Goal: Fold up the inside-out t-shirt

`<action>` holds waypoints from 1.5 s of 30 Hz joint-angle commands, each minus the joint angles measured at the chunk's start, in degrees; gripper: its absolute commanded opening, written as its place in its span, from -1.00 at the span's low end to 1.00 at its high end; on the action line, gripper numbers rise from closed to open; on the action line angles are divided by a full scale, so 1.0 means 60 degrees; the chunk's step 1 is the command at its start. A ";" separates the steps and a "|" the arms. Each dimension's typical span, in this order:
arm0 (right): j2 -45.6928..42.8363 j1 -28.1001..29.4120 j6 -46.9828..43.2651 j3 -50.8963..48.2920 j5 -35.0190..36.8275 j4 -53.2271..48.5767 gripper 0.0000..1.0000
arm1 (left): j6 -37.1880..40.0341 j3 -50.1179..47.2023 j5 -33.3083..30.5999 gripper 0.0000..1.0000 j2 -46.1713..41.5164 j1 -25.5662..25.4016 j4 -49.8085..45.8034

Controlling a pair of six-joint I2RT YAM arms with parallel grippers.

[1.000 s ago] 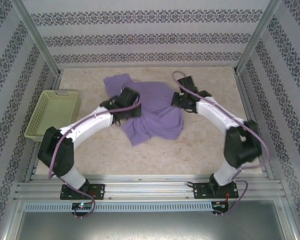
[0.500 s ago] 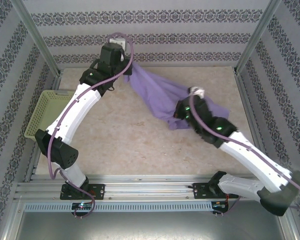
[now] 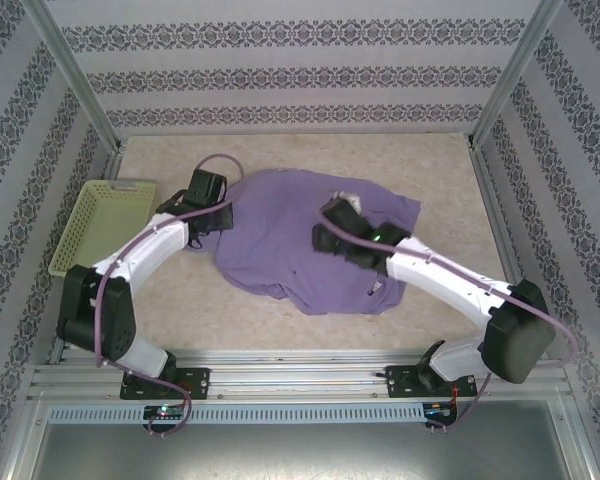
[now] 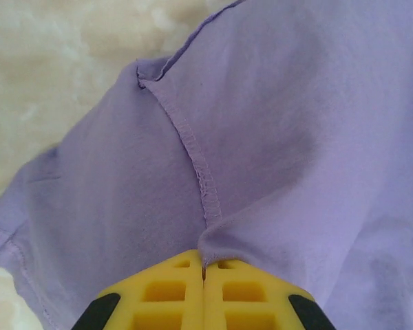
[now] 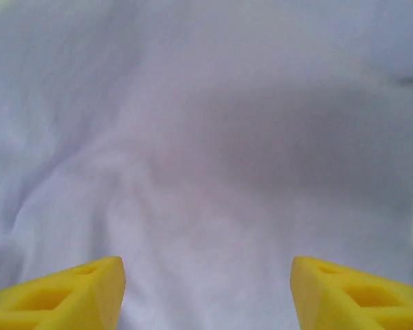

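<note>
Now the right gripper (image 5: 206,275) hangs open and empty over the middle of the t-shirt (image 3: 280,255), spread crumpled mid-table (image 3: 440,170). Farther left, the left gripper (image 4: 204,271) is pinched shut on its left edge.
</note>
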 commanded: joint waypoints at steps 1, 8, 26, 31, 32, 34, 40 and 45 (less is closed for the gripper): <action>0.0539 -0.1716 -0.1214 0.0526 -0.0364 -0.0141 0.33 | -0.0700 -0.0555 0.0260 -1.00 -0.0678 -0.0035 0.0781; 0.3882 -0.3931 -0.2037 0.3157 -0.0957 -0.0558 0.43 | -0.0757 -0.0798 0.0057 -0.86 -0.0850 0.0010 0.0108; 0.8485 -0.4566 -0.3244 0.7813 -0.1397 -0.1939 0.73 | -0.1062 0.2555 -0.0721 0.54 0.3071 0.1325 -0.0879; 0.9169 -0.4509 -0.3216 0.8388 -0.1622 -0.2295 0.73 | -0.0995 0.2964 -0.0556 0.51 0.4350 0.1343 -0.0867; 0.9284 -0.4508 -0.3215 0.8534 -0.1687 -0.2417 0.71 | -0.0971 0.3049 -0.0494 0.48 0.4551 0.1361 -0.0869; 0.9553 -0.4492 -0.3189 0.8980 -0.1677 -0.2785 0.67 | -0.0933 0.3198 -0.0383 0.37 0.4952 0.1354 -0.0909; 1.0521 -0.4449 -0.3285 1.0544 -0.1843 -0.3921 0.02 | -0.0873 0.3279 -0.0070 -0.23 0.5303 0.1401 -0.0641; 0.9138 -0.4387 -0.3259 0.9181 -0.0913 -0.2794 -0.98 | -0.0772 0.3268 0.0176 -0.89 0.4729 0.1493 -0.0453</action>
